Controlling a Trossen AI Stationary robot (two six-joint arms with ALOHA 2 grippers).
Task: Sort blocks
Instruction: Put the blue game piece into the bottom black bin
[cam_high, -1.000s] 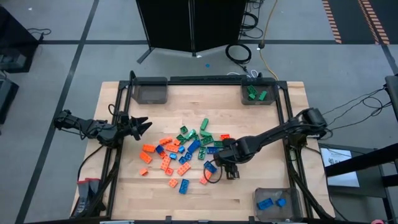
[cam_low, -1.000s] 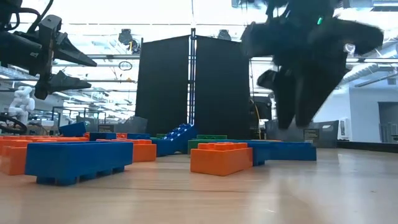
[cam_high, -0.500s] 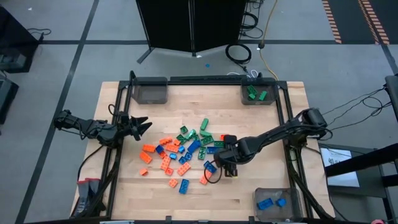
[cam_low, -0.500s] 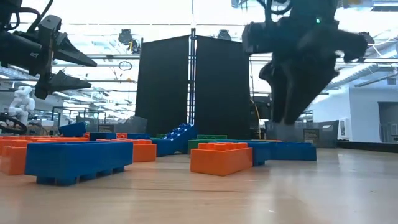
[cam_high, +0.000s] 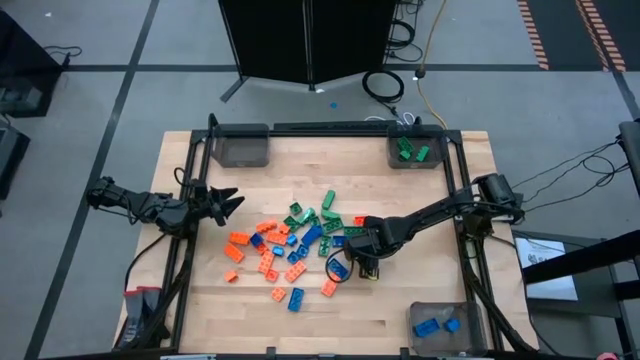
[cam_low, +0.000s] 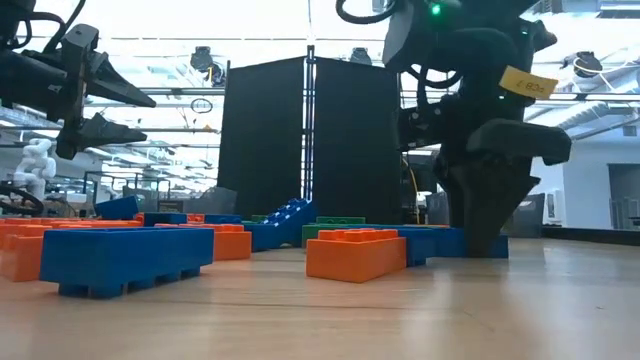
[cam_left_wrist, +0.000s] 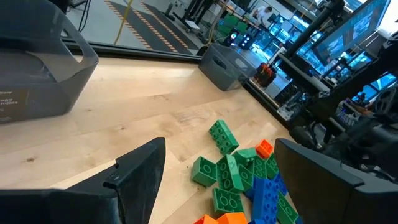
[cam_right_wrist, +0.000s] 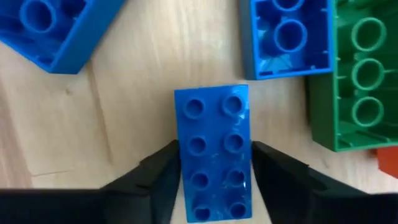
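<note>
— Right gripper (cam_right_wrist: 214, 171): where is it sitting?

— Its fingers are straddling an oblong blue studded plastic brick (cam_right_wrist: 212, 149) lying flat on the wooden table (cam_high: 420, 210), long axis running along them, jaws closing but not clearly pinching.

— And the left gripper (cam_high: 222, 203)?

— Hanging open, well apart.

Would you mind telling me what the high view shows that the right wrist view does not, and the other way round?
Only the high view shows the whole table, the three bins, one holding green blocks and another blue ones, the orange blocks, and the left gripper open, waiting at the table's left edge. Only the right wrist view shows an oblong blue block studs up between the right gripper's fingers, which flank its long sides. Both show the right gripper down among blue and green blocks on the wood.
</note>
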